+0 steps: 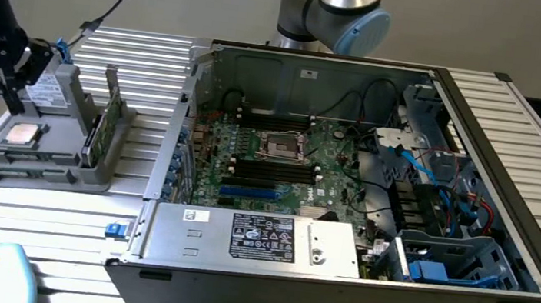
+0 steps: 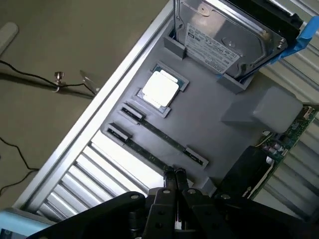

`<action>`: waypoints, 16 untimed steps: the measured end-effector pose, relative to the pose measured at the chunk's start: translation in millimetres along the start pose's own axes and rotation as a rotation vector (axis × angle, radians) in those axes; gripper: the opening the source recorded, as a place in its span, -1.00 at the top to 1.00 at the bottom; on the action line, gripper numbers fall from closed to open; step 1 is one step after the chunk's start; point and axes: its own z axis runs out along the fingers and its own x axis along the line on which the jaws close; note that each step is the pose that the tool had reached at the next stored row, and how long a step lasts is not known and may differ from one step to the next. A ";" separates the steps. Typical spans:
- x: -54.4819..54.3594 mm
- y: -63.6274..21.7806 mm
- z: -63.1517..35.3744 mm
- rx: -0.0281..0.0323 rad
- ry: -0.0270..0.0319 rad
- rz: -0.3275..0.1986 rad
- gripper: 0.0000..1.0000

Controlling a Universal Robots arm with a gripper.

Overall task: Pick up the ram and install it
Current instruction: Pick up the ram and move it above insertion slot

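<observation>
Step in hand: approach, ram (image 2: 145, 151) not yet picked. Your gripper (image 2: 175, 174) is hovering, fingers pressed together and empty, above the ram sitting edge-up in the grey holder (image 2: 209, 119). Grasping likely calls for spreading them.

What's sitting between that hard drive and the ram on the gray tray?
The silver processor chip lies between hard drive and ram, in the wrist view.

The gripper (image 2: 174, 172) hangs pointing down, its jaws closed together.
</observation>
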 end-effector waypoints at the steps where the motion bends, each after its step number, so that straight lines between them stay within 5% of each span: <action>1: 0.0 0.0 0.4 0.0012 0.0014 -0.018 0.80; 16: -0.6 -0.7 9.2 0.0199 0.0230 -0.290 0.80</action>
